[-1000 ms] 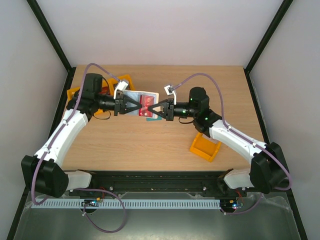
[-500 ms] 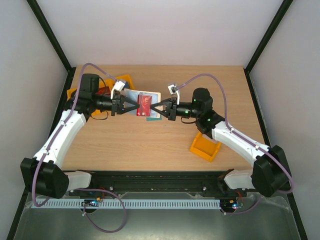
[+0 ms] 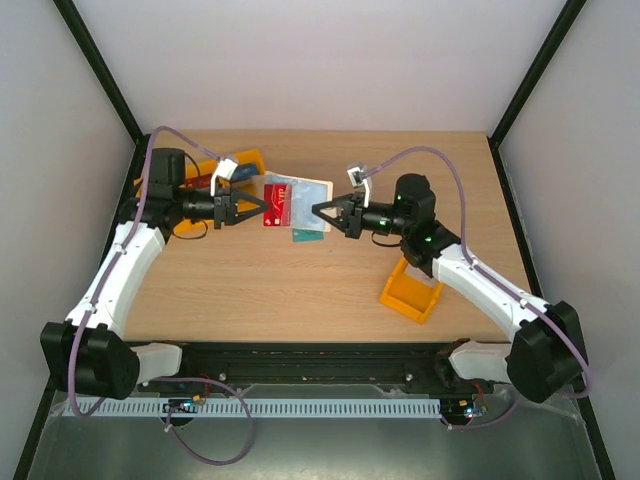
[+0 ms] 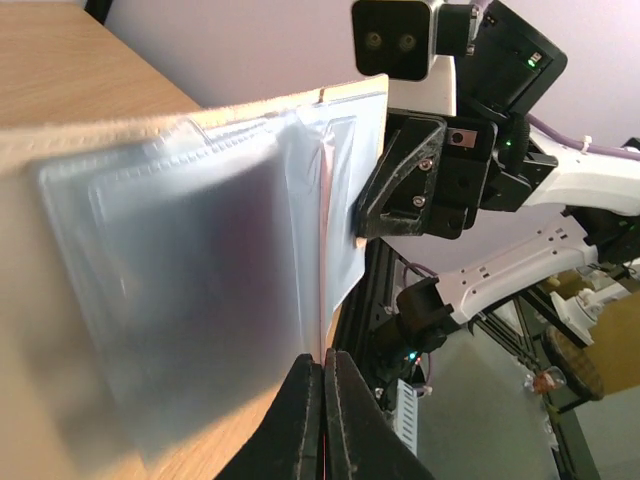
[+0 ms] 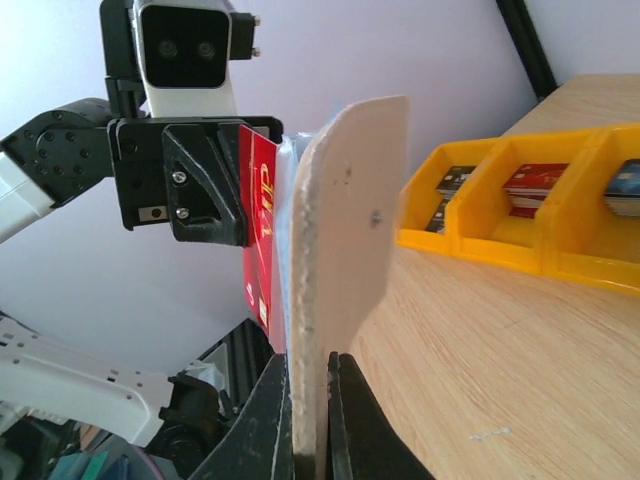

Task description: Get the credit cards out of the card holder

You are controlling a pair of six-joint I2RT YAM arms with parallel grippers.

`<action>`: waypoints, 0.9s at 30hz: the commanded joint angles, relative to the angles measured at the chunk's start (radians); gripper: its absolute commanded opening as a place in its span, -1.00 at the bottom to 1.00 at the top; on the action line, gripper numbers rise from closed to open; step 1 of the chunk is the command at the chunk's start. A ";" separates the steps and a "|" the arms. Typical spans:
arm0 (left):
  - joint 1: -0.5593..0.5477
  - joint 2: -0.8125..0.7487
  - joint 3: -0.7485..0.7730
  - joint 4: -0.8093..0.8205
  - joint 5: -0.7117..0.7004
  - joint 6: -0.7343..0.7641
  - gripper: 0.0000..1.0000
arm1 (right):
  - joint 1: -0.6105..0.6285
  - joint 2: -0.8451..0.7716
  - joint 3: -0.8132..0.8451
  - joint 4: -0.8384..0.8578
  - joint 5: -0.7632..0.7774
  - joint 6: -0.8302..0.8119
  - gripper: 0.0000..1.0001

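So both arms meet over the back middle of the light wooden table (image 3: 300, 290). The right gripper (image 3: 316, 209) has its jaws pinched tight on one edge of the cream-white flat rectangular card holder (image 3: 308, 190). In the right wrist view, that gripper (image 5: 310, 420) has the holder (image 5: 345, 250) standing on edge, with its clear bluish plastic sleeves fanned toward the other arm.

The left gripper (image 3: 262, 207) is squeezed down narrow on a dark red rectangular card (image 3: 278, 204). From its own wrist camera, the closed fingertips (image 4: 322, 400) show only a thin red line between them, with the sleeves (image 4: 200, 280) filling most of the shot. The red card (image 5: 258, 240) sits right alongside the sleeves. I honestly can't tell if its far edge is inside one or already clear.

A teal-green card (image 3: 308, 236) shows just below the holder in the top view, but I can't tell whether it's lying on the table or hanging from the holder.

One orange-yellow plastic bin (image 3: 250, 160) sits behind the left arm with cards in its compartments. Another small orange bin (image 3: 412, 295) sits near the right arm, well apart from the holder.
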 commanded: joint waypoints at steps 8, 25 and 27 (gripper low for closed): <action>0.075 -0.036 0.007 0.015 -0.044 -0.012 -0.96 | -0.041 -0.045 0.000 -0.158 0.063 -0.077 -0.97; 0.463 -0.046 -0.114 0.111 -0.314 -0.211 -0.96 | 0.252 0.287 -0.016 0.028 -0.031 0.197 -0.97; 0.464 -0.050 -0.123 0.124 -0.303 -0.219 -0.96 | 0.251 0.347 -0.004 -0.075 -0.064 0.145 -0.97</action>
